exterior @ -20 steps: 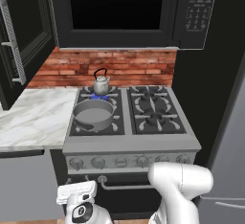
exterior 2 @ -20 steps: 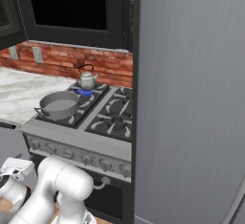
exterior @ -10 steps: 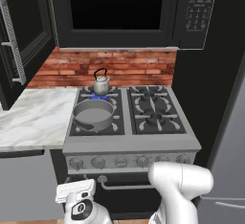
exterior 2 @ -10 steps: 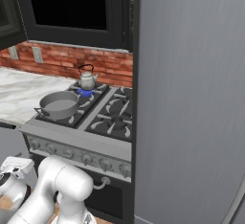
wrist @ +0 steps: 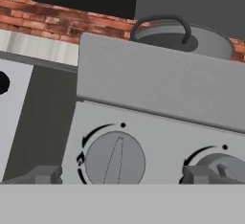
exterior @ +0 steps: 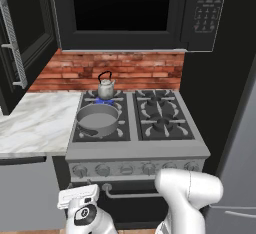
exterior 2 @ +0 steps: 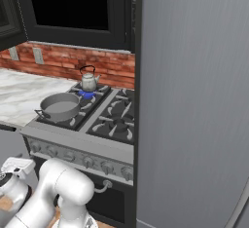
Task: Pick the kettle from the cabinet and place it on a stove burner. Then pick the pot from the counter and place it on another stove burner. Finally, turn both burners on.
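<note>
The silvery kettle point(exterior: 105, 87) point(exterior 2: 88, 81) stands on the back left stove burner, where a blue flame point(exterior: 104, 100) point(exterior 2: 87, 94) shows under it. On the front left burner sits the wide grey pot point(exterior: 97, 117) point(exterior 2: 59, 106) point(wrist: 191, 41). Low in front of the range, my gripper point(wrist: 123, 175) is open, its fingertips point(wrist: 45, 174) on either side of a round grey knob point(wrist: 115, 160) without touching it. A second knob point(wrist: 217, 165) is to the right. My hand point(exterior: 79, 200) point(exterior 2: 12, 173) hangs below the knob row.
The marble counter point(exterior: 35, 123) point(exterior 2: 19, 93) lies left of the range. A black microwave point(exterior: 130, 8) hangs above the burners, with a black cabinet point(exterior: 25, 33) to its left. A tall grey fridge point(exterior 2: 194, 100) stands at the range's right side.
My hand has drifted slightly to the left in front of the range. Kettle and pot have not moved, and the jaws stay open.
</note>
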